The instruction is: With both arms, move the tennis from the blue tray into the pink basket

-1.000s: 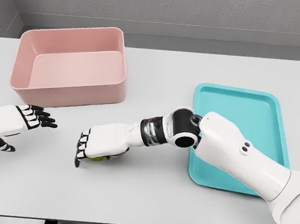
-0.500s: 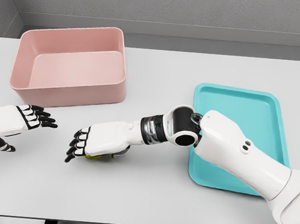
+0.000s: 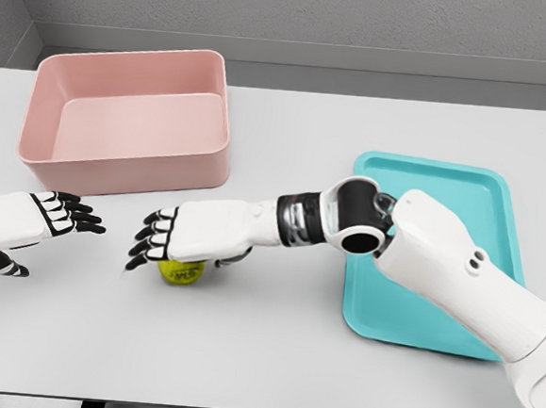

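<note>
Head view takes in a smooth, matte grey table (image 3: 270, 355) carrying two plain moulded pieces and a ball. At ten o'clock sits the pink basket (image 3: 128, 122), a deep rounded-corner tub with thick glossy walls. At three o'clock lies the blue tray (image 3: 462, 200), shallow and teal, with a raised lip and soft corners; the right forearm crosses its middle. The tennis ball (image 3: 182, 271) is a small yellow-green sphere with a fuzzy look and a faint pale seam, resting on the table at about eight o'clock, well apart from the tray and just short of the basket's front wall. The right hand (image 3: 195, 236) hovers over it, palm down, black-tipped fingers loosened and splayed toward nine o'clock, not closed around the ball. The left hand (image 3: 25, 227) rests at nine o'clock, fingers relaxed and holding nothing.
</note>
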